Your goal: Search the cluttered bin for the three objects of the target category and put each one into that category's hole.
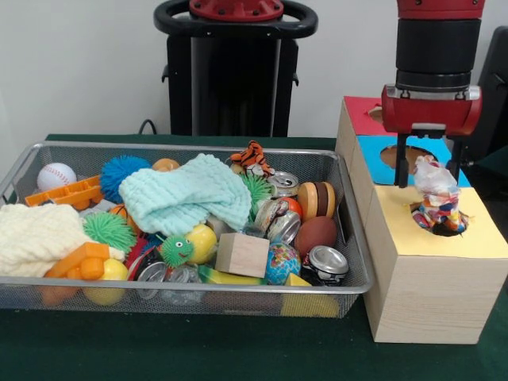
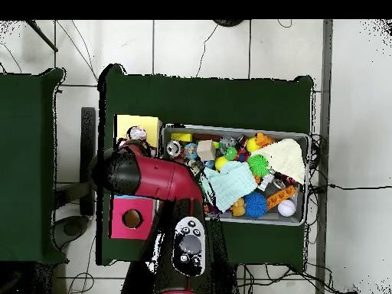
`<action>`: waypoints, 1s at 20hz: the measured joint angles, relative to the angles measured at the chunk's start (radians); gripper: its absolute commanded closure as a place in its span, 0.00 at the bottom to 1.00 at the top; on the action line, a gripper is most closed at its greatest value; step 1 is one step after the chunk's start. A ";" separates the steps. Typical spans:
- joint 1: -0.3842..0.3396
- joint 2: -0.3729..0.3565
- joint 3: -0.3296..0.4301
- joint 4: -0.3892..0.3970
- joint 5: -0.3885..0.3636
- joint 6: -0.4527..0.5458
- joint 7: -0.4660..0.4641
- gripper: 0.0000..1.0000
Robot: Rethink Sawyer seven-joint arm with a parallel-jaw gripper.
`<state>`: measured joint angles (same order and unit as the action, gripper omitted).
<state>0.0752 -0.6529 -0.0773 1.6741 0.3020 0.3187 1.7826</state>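
Note:
My gripper [image 1: 429, 181] hangs straight above the yellow-surrounded hole [image 1: 459, 227] in the pale wooden box [image 1: 421, 294] at the right. Its fingers [image 1: 402, 167] are spread open. A crumpled plastic bag with coloured spots stands bunched between them, its lower part down in the hole and its top poking up. In the overhead view the bag [image 2: 137, 135] shows on the yellow box [image 2: 142, 122], and the arm hides the gripper. The wire mesh bin [image 1: 190, 146] is at the left, full of clutter. No other bag with coloured spots shows in it.
The bin holds a mint-green knitted cloth [image 1: 186, 198], a cream knitted cloth [image 1: 36, 234], a baseball [image 1: 55, 175], cans, spiky balls and a wooden block [image 1: 242, 254]. Blue-surrounded [image 1: 373, 159] and red-surrounded [image 1: 361, 111] boxes stand behind the yellow one.

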 measured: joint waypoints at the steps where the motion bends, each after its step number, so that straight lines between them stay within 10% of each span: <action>1: -0.001 -0.010 0.000 0.005 0.003 0.016 0.000 0.00; 20: -0.019 -0.098 0.000 0.027 0.006 0.157 0.000 0.00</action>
<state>0.0563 -0.7509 -0.0776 1.7013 0.3082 0.4756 1.7826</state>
